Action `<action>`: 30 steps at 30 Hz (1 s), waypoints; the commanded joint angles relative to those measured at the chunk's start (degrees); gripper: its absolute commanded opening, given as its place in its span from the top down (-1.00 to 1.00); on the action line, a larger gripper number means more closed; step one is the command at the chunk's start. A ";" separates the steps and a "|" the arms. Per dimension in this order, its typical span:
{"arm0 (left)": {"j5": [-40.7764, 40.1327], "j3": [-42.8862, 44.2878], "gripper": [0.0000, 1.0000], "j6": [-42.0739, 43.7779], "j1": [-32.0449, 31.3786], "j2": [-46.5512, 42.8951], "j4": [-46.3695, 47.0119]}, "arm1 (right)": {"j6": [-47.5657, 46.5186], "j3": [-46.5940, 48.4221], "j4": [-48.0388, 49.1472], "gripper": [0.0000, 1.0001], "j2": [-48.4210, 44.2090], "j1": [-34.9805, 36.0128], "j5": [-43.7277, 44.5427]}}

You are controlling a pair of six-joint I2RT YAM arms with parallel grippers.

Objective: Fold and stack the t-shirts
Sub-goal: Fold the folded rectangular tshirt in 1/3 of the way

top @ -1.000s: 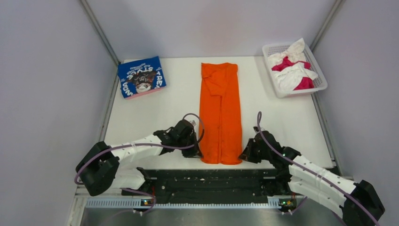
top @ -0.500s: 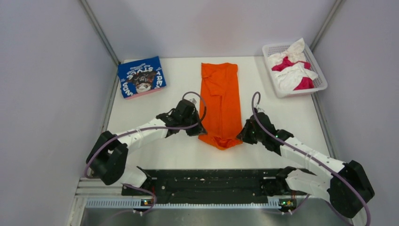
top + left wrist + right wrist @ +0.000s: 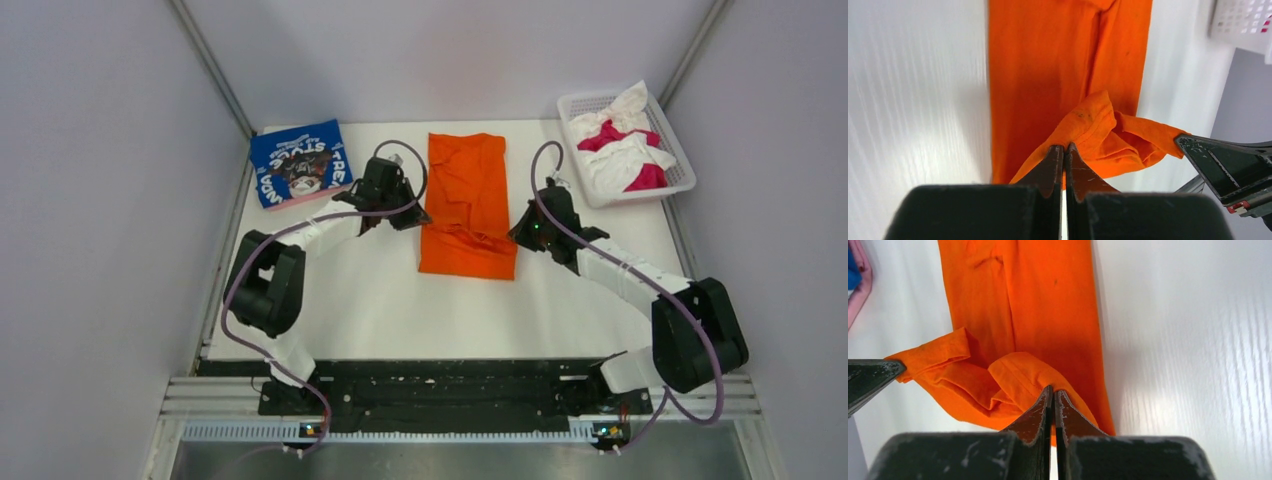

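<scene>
At the middle of the tabletop (image 3: 380,290) lies the orange shirt (image 3: 470,190), its near half doubled over. My left end effector (image 3: 1064,150) and right end effector (image 3: 1053,392) each pinch a hem corner, closed tight. I should carry both level, with the hem taut and square.

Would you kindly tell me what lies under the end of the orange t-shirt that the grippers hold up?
The orange t-shirt itself: its other half lies flat on the table. The left gripper and right gripper pinch the raised end's corners. The table beneath is covered.
</scene>
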 commanded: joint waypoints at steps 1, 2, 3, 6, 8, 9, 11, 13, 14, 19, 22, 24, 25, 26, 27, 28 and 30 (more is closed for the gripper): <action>3.75 7.61 1.00 3.68 2.16 4.98 3.51 | -4.04 4.87 5.89 1.00 3.88 -2.50 -0.74; 4.94 8.91 1.00 4.07 2.62 6.26 3.49 | -4.86 5.63 6.36 1.00 5.02 -2.91 -0.75; 5.58 10.24 1.00 4.51 2.97 7.60 3.49 | -5.36 6.50 6.37 1.00 6.24 -3.34 -0.88; 6.79 14.33 1.00 5.31 4.11 11.76 2.72 | -6.16 8.39 7.49 1.00 9.30 -4.94 -2.59; 7.72 16.34 1.00 5.15 4.83 14.11 2.52 | -6.35 8.74 10.48 1.00 11.30 -5.62 -2.70; 7.99 17.19 1.00 4.93 5.13 15.13 2.74 | -6.54 8.71 11.89 1.00 12.02 -5.97 -2.76; 8.46 18.76 0.99 5.00 5.59 17.05 3.37 | -6.55 9.34 14.35 1.00 13.97 -6.99 -4.36; 9.00 22.43 0.80 5.60 6.06 19.42 1.42 | -6.91 11.13 15.39 1.00 16.57 -8.15 -6.71; 9.06 23.85 0.67 5.95 6.22 20.36 0.65 | -6.96 11.97 15.76 0.97 17.79 -8.79 -7.51; 8.88 29.34 0.10 6.07 7.24 23.85 -1.77 | -7.79 16.86 18.35 0.48 23.50 -10.28 -9.97; 7.13 30.78 -0.55 6.00 7.73 23.43 -3.79 | -9.34 21.95 16.41 -0.20 26.84 -10.74 -11.20; 6.75 29.72 -0.93 6.56 7.89 21.23 -4.38 | -10.68 24.62 13.52 -0.58 27.55 -10.74 -10.87; 6.53 28.57 -0.98 6.80 7.87 19.76 -4.76 | -11.55 24.68 12.62 -0.70 26.96 -10.70 -10.83; 6.22 26.91 -0.98 7.14 7.84 17.95 -4.74 | -12.02 23.95 12.00 -0.81 25.97 -10.60 -10.74; 5.45 24.64 -0.98 7.22 7.83 16.12 -4.69 | -12.41 22.72 11.70 -0.90 24.63 -10.52 -10.51; 4.73 22.25 -0.98 7.30 7.83 14.02 -4.69 | -12.85 21.01 11.79 -0.96 22.95 -10.38 -10.35; 3.81 15.18 -0.98 6.80 7.77 9.79 -4.12 | -13.62 17.29 11.73 -0.97 19.47 -9.69 -10.10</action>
